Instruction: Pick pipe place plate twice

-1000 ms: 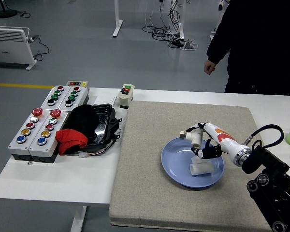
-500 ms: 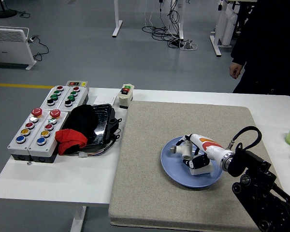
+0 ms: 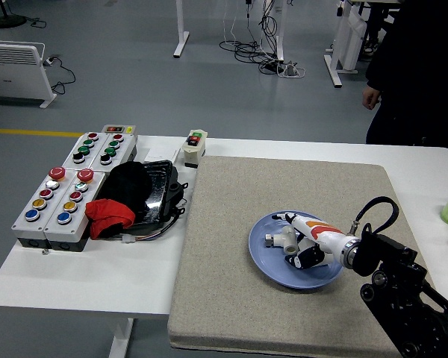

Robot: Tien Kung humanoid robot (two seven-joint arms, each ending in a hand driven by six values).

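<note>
Reaching in from the right, our right hand (image 3: 302,242) sits low over the blue plate (image 3: 263,257), its fingers open around a white pipe fitting (image 3: 286,240) that juts out just past the fingertips, toward the plate's left half. The fitting looks like a short plastic elbow or tee with a small metal-coloured end at its left tip, and it appears to be resting on the plate's surface. A second pipe piece may lie under the palm, but the hand hides that spot, so we leave it open. We judge the fitting to be light, rigid and smooth, so it should neither bend nor crush, but it may slip or roll on the glazed plate now that we have let go. The best hold is across its thicker round body, not the narrow metal end. The plate rests on a grey felt mat (image 3: 224,298) beneath our wrist. Our left hand is not in view. Beyond the hand, at the table's far right edge, a person in dark clothing (image 3: 414,82) stands with a hand hanging free, holding nothing.
</note>
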